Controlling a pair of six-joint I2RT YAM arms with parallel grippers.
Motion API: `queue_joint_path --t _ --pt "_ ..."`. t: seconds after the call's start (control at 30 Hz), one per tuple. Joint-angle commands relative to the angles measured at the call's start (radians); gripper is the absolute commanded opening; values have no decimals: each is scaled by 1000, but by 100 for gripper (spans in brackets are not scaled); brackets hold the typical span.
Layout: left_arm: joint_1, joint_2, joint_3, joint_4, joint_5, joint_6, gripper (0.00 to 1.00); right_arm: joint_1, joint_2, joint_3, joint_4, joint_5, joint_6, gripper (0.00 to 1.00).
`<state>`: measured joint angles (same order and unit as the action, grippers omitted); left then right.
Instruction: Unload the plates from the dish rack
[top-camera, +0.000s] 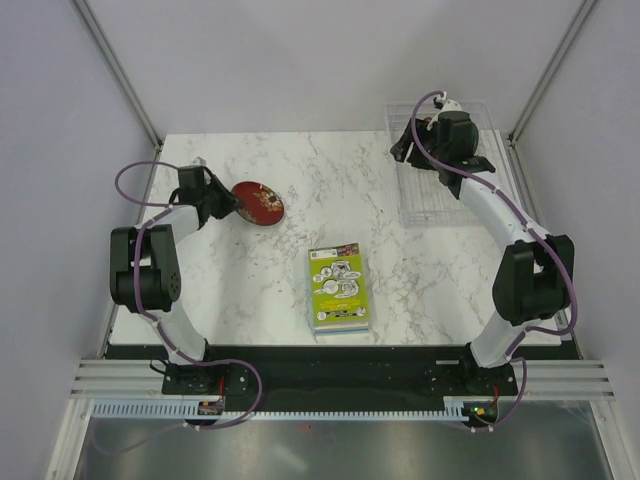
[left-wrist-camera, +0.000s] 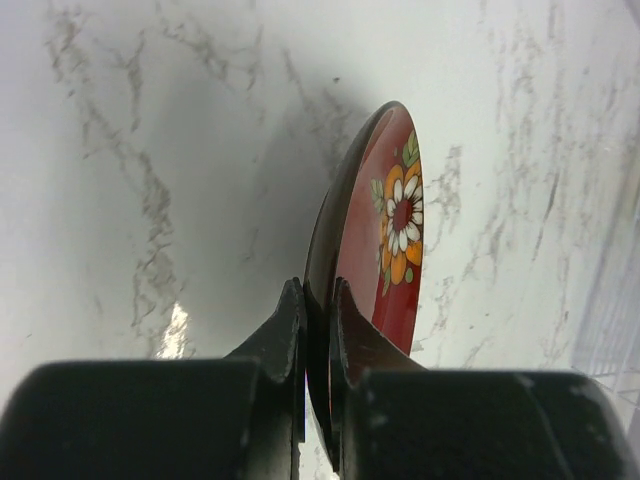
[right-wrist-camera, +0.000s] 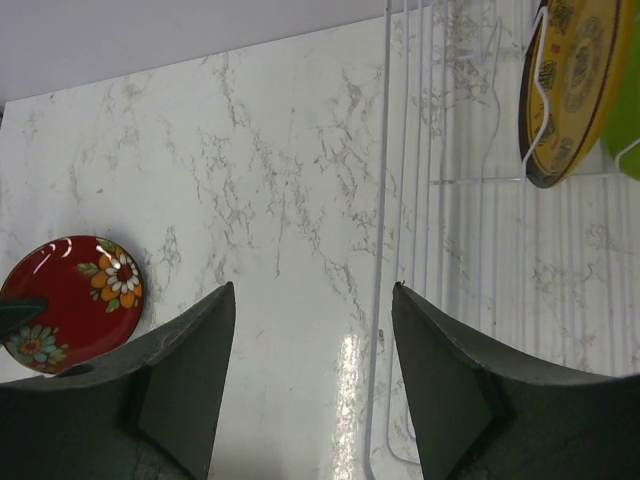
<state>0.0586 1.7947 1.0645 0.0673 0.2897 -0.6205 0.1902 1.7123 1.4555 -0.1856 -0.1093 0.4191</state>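
The left gripper (top-camera: 228, 201) (left-wrist-camera: 317, 290) is pinched on the rim of the small round dark red plate with orange and white flowers (top-camera: 258, 203) (left-wrist-camera: 385, 240) (right-wrist-camera: 70, 300). This plate is out of the clear, see-through rectangular dish rack with thin ribs (top-camera: 432, 210) (right-wrist-camera: 385, 200) and sits well to the rack's left, over the white marble tabletop (top-camera: 400, 270). In the left wrist view it stands tilted, seen almost edge-on, with one finger on each face. Whether its far edge touches the marble cannot be told.

The right gripper (top-camera: 405, 150) (right-wrist-camera: 315, 290) hangs over the rack's left edge with its fingers spread wide and nothing between them. One finger is over the rack's ribs and the other over the bare marble just beside the rack.

Inside the rack, at its far end, the round yellow-brown patterned plate (right-wrist-camera: 565, 90) stands upright on edge. Just behind it, a sliver of the plain lime-green plate (right-wrist-camera: 628, 105) shows.

A rectangular lime-green book with a printed cover (top-camera: 338, 288) lies flat on the marble, left of the rack and nearer the arm bases.
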Motion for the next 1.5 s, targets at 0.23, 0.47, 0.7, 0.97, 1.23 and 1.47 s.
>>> queue_joint_path --t 0.23,0.47,0.7,0.97,1.23,1.47 --pt "-2 46 60 -158 -64 73 41 -43 70 178 -126 157 -129 71" --pt "-3 2 66 -262 -173 90 67 -44 194 360 -210 362 -216 72" --pt "-28 -93 55 -305 -326 123 73 -54 380 552 -248 462 -275 72" --pt "-130 -219 72 -313 -403 186 74 -54 533 684 -256 510 -348 69" --pt "-241 -293 104 -296 -399 231 74 -55 632 762 -255 548 -402 59" --pt "-264 -302 109 -282 -376 237 73 -57 673 781 -245 545 -447 9"
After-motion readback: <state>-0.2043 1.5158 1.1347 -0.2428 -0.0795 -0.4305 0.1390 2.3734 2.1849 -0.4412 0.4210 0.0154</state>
